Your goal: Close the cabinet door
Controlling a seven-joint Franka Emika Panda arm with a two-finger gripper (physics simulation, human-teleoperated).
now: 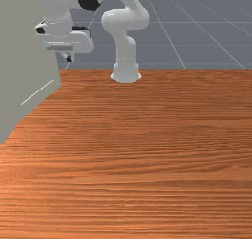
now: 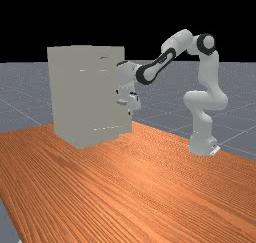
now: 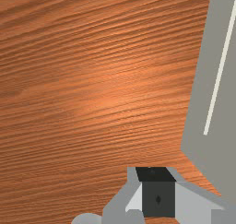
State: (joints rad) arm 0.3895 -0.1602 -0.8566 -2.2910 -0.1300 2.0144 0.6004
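Note:
The grey-beige cabinet [image 2: 82, 97] stands upright on the table in the far view, and its side fills the left edge of the front view. My gripper [image 1: 68, 59] points down beside the cabinet's arm-facing end, above table height. In the wrist view the gripper [image 3: 157, 191] is near the cabinet's lower corner, with nothing visibly held. A pale line [image 3: 219, 71] runs along the cabinet face. Which panel is the door, and how far it stands open, I cannot tell.
Orange-brown wooden table [image 1: 147, 154] spreads beside the cabinet. The arm's base [image 2: 202, 144] stands on it at the far view's right, and the forearm reaches across to the cabinet at about its upper half.

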